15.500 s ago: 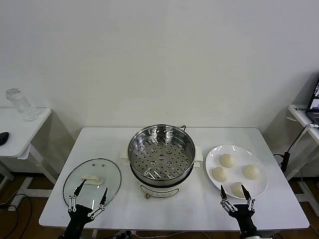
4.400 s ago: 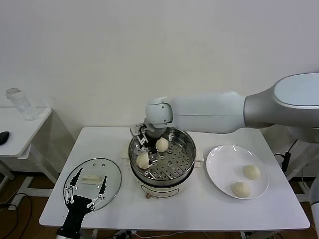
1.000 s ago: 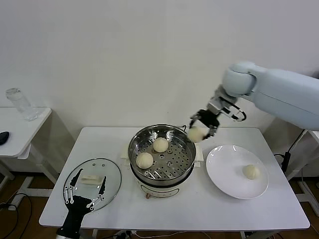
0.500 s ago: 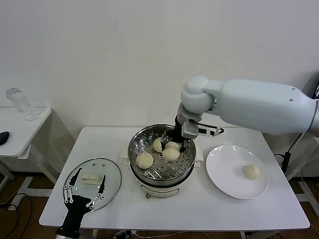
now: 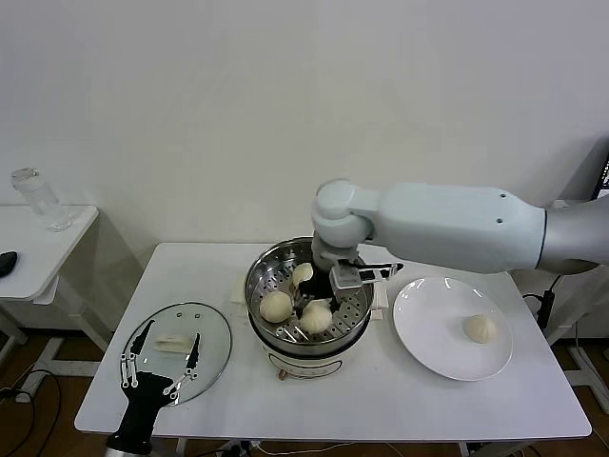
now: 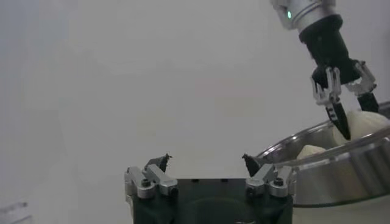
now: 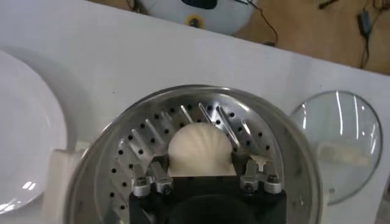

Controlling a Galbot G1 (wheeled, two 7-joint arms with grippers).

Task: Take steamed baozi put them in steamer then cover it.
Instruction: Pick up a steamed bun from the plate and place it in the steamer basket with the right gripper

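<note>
Inside the steamer (image 5: 306, 295), the right gripper (image 5: 317, 314) is gripping a third bun (image 5: 317, 316) just above the perforated tray, beside two seated buns. Right of the steamer, the last bun (image 5: 479, 327) is lying on the plate (image 5: 428, 328), nearer this arm. Left of the steamer, the left gripper (image 5: 159, 367) is hovering with fingers spread over the lid (image 5: 176, 349).

The right arm is stretched across from the right side, its wrist bent downward. The right gripper (image 5: 315, 307) is pointed straight down, and its fingers (image 7: 159, 170) are closed against something round held between them. The left gripper (image 5: 159, 365) is held low at the near left, its fingers (image 6: 159, 163) spread apart.
</note>
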